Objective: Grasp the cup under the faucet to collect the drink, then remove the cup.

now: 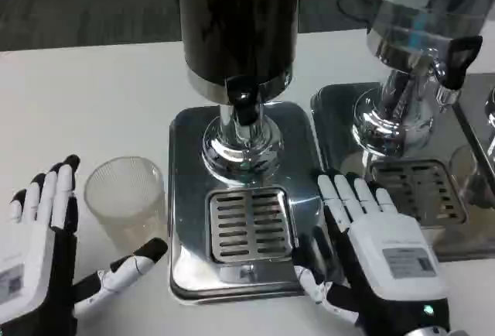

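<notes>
A clear ribbed plastic cup [126, 199] stands upright on the white table, left of the dispenser's chrome base [186, 197]. The black faucet lever [244, 104] hangs below the dark drink tank [238, 18], above the slotted drip grate [249, 224]. My left hand [46, 251] is open beside the cup, fingers up on its left and the thumb reaching under its near side, apart from it. My right hand [371, 247] lies open, palm down, on the right edge of the chrome base with nothing in it.
A second dispenser [421, 57] with its own chrome base and drip grate [414, 189] stands to the right, close to my right hand. White table [85, 96] stretches left and behind the cup.
</notes>
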{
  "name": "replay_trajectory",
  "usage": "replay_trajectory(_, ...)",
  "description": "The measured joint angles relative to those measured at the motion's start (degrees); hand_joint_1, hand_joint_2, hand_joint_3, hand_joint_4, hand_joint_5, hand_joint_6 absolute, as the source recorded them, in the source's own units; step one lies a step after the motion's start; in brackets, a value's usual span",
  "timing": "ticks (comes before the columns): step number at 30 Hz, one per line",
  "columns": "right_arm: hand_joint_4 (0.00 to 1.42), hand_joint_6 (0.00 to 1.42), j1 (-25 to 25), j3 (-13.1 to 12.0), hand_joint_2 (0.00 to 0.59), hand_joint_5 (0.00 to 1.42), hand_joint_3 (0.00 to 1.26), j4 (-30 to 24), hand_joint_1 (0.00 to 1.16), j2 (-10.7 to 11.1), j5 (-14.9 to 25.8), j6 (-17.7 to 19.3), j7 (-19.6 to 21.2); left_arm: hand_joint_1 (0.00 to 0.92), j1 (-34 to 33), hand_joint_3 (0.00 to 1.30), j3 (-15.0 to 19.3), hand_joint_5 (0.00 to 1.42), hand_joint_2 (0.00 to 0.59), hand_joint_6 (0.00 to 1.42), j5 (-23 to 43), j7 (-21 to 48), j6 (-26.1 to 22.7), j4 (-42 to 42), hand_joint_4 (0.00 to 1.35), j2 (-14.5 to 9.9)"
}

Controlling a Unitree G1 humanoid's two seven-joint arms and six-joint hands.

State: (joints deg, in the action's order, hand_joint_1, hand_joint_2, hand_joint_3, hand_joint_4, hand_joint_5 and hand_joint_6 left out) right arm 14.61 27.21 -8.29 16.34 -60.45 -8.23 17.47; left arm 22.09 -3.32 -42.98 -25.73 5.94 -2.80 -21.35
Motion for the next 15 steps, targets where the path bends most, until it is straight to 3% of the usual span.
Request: replay_trajectory(15, 0.00, 0.00, -0.1, 0.0, 0.410, 0.00, 0.00, 0.0, 0.38, 0.0, 0.1, 0.0, 0.0, 0.000, 0.0, 0.00, 0.1, 0.00, 0.051, 0.00, 0.1, 0.0, 0.0, 0.0, 0.00, 0.1)
